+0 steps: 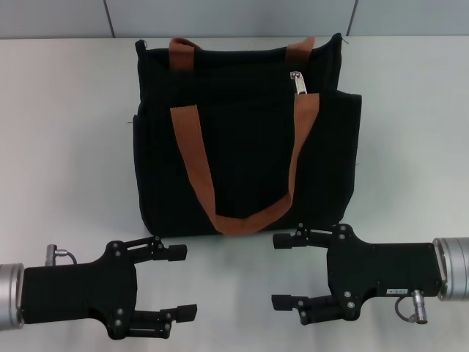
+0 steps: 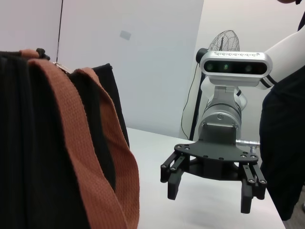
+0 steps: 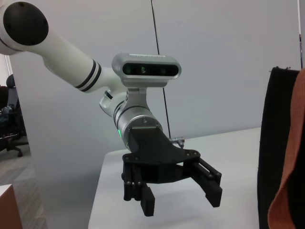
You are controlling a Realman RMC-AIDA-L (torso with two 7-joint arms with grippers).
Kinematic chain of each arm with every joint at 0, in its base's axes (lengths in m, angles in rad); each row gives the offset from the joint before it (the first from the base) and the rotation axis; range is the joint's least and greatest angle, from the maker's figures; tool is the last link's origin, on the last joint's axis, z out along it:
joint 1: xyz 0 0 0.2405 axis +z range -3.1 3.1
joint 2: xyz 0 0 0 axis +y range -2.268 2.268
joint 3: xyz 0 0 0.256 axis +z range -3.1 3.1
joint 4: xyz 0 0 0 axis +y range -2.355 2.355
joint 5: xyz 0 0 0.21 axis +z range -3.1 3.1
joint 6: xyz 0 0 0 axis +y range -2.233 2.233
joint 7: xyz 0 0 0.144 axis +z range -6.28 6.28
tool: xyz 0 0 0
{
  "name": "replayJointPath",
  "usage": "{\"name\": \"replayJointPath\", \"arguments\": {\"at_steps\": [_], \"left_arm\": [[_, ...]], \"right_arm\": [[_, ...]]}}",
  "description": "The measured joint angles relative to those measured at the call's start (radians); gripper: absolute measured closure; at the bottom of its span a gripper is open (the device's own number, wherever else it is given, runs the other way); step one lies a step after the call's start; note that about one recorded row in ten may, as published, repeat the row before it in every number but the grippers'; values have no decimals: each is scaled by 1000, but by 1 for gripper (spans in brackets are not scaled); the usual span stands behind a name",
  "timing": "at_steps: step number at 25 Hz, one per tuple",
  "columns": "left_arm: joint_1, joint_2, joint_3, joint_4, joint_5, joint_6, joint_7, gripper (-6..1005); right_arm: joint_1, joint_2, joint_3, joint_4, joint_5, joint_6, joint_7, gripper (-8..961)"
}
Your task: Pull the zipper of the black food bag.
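Both my left gripper (image 1: 185,282) and right gripper (image 1: 282,270) sat before the bag (image 1: 242,139), jaws wide, empty; I judged pinching the zipper (image 1: 297,82) squarely mattered.

The black food bag (image 1: 242,139) stands upright, its silver zipper (image 1: 297,81) near the top's right end.
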Motion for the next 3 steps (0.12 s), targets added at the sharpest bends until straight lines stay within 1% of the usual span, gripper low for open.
{"name": "replayJointPath", "arguments": {"at_steps": [3], "left_arm": [[0, 0, 0, 0, 0, 0, 0, 165]], "right_arm": [[-3, 1, 3, 0, 1, -2, -4, 135]]}}
